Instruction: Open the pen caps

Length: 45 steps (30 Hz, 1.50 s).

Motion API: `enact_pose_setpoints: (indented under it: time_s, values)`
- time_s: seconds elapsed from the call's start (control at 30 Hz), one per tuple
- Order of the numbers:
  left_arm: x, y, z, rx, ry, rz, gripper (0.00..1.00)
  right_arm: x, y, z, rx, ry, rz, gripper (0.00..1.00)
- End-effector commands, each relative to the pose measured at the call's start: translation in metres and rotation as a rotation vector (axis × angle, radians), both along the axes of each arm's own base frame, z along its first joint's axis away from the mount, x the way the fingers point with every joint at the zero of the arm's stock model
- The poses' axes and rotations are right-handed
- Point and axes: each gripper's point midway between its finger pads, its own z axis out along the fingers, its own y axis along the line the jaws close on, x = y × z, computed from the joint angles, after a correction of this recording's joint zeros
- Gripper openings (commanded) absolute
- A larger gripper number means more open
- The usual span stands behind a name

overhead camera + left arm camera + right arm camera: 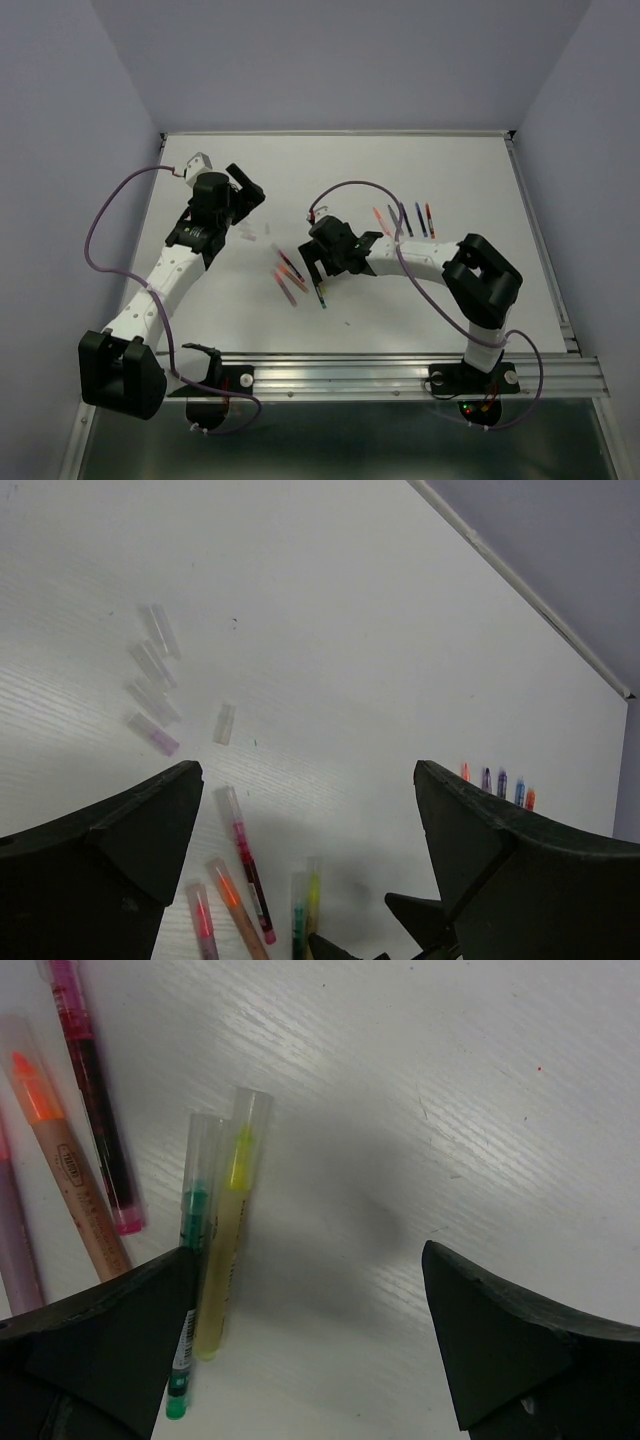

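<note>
Tools both spread wide, nothing between the fingers. Right tool [307, 1252] hangs at the right edge of the central pen cluster [290, 278], just beside its yellow pen [228, 1230] and green pen [190, 1260]; each of these wears a clear pen cap [250, 1110]. Left tool [305, 770] sits back-left of the cluster. Loose clear caps [150, 680] lie on the surface [350, 630] between the cluster and the left tool. A row of further pens [405, 218] lies back-right of the cluster.

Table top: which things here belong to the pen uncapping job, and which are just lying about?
Job: capped pens at centre, among them the yellow pen and green pen; loose clear caps; row of pens further right.
Not the job: purple cables; metal rail at the near edge.
</note>
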Motion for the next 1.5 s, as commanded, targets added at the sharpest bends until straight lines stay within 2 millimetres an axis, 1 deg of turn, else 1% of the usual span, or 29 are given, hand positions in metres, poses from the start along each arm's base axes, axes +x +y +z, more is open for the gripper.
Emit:
enact_pose_setpoints:
  time_s: [0.0, 0.17, 0.4, 0.43, 0.53, 0.57, 0.6, 0.63, 0.67, 0.73, 0.77, 0.83, 0.9, 0.97, 1.0, 1.07, 1.1, 1.13, 1.17, 1.2, 1.23, 1.27, 1.3, 1.37, 1.4, 1.47]
  values:
    - [-0.001, 0.002, 0.011, 0.003, -0.045, 0.008, 0.99, 0.008, 0.01, 0.007, 0.012, -0.031, -0.023, 1.0]
    - [-0.002, 0.004, 0.013, 0.006, -0.052, 0.015, 0.99, 0.009, 0.008, 0.001, -0.005, -0.025, -0.036, 1.0]
    - [0.0, 0.004, 0.01, 0.008, -0.044, 0.015, 0.99, 0.003, 0.0, -0.021, -0.053, 0.017, -0.06, 1.0]
    - [0.0, 0.004, 0.01, 0.006, -0.044, 0.015, 0.99, 0.002, -0.002, -0.024, -0.06, 0.025, -0.06, 0.98]
    - [0.0, 0.004, 0.01, 0.008, -0.043, 0.015, 0.99, -0.006, -0.001, -0.032, -0.065, 0.049, -0.06, 0.79]
    - [0.0, 0.004, 0.01, 0.008, -0.043, 0.015, 0.99, -0.006, -0.002, -0.034, -0.066, 0.052, -0.066, 0.68]
    - [0.0, 0.004, 0.01, 0.009, -0.043, 0.016, 0.99, -0.008, -0.004, -0.036, -0.069, 0.058, -0.071, 0.61]
    - [0.001, 0.004, 0.01, 0.008, -0.044, 0.015, 0.99, -0.009, -0.005, -0.037, -0.067, 0.062, -0.075, 0.57]
    - [0.0, 0.004, 0.01, 0.009, -0.043, 0.014, 0.99, -0.009, -0.006, -0.036, -0.066, 0.058, -0.082, 0.48]
    - [0.001, 0.004, 0.011, 0.011, -0.043, 0.013, 0.99, -0.011, -0.01, -0.038, -0.071, 0.062, -0.094, 0.4]
    - [0.001, 0.003, 0.01, 0.013, -0.038, 0.011, 0.99, -0.011, -0.012, -0.038, -0.071, 0.059, -0.105, 0.31]
    - [0.002, 0.004, 0.008, 0.021, -0.022, 0.012, 0.99, -0.011, -0.013, -0.038, -0.072, 0.058, -0.11, 0.26]
    - [0.003, 0.0, 0.008, 0.019, -0.017, -0.008, 0.99, -0.01, -0.017, -0.038, -0.077, 0.048, -0.131, 0.15]
    - [0.004, -0.004, 0.009, 0.011, -0.025, -0.031, 0.99, -0.009, -0.02, -0.035, -0.083, 0.033, -0.137, 0.1]
    - [0.003, -0.01, 0.008, 0.004, -0.024, -0.063, 0.99, -0.008, -0.019, -0.029, -0.073, 0.023, -0.135, 0.04]
    - [0.005, -0.018, 0.011, -0.01, -0.041, -0.106, 0.99, -0.002, -0.018, -0.017, -0.067, -0.017, -0.121, 0.01]
    - [0.004, -0.026, 0.007, -0.022, -0.034, -0.149, 0.99, 0.001, -0.019, -0.012, -0.054, -0.028, -0.107, 0.01]
    - [0.005, -0.029, 0.006, -0.028, -0.035, -0.169, 0.99, 0.005, -0.011, 0.006, -0.001, -0.065, -0.085, 0.01]
    - [0.003, -0.041, 0.006, -0.054, -0.036, -0.231, 0.99, 0.007, -0.01, 0.014, 0.025, -0.071, -0.049, 0.01]
    - [0.004, -0.046, 0.001, -0.059, -0.022, -0.262, 0.99, 0.014, -0.011, 0.022, 0.063, -0.083, -0.041, 0.01]
    - [0.003, -0.052, 0.0, -0.074, -0.019, -0.292, 0.99, 0.017, -0.01, 0.041, 0.116, -0.107, -0.03, 0.01]
    - [0.0, -0.065, 0.0, -0.104, -0.03, -0.353, 0.99, 0.014, -0.006, 0.047, 0.159, -0.094, 0.016, 0.01]
    - [-0.001, -0.071, -0.002, -0.122, -0.029, -0.378, 0.99, 0.013, -0.007, 0.051, 0.185, -0.093, 0.041, 0.01]
    - [-0.002, -0.083, 0.0, -0.151, -0.044, -0.406, 0.99, 0.015, -0.002, 0.075, 0.272, -0.118, 0.092, 0.01]
    - [-0.001, -0.087, -0.003, -0.156, -0.037, -0.41, 0.99, 0.012, 0.001, 0.08, 0.29, -0.121, 0.115, 0.01]
    - [-0.001, -0.101, 0.001, -0.168, -0.042, -0.436, 0.99, 0.018, 0.001, 0.092, 0.32, -0.141, 0.128, 0.01]
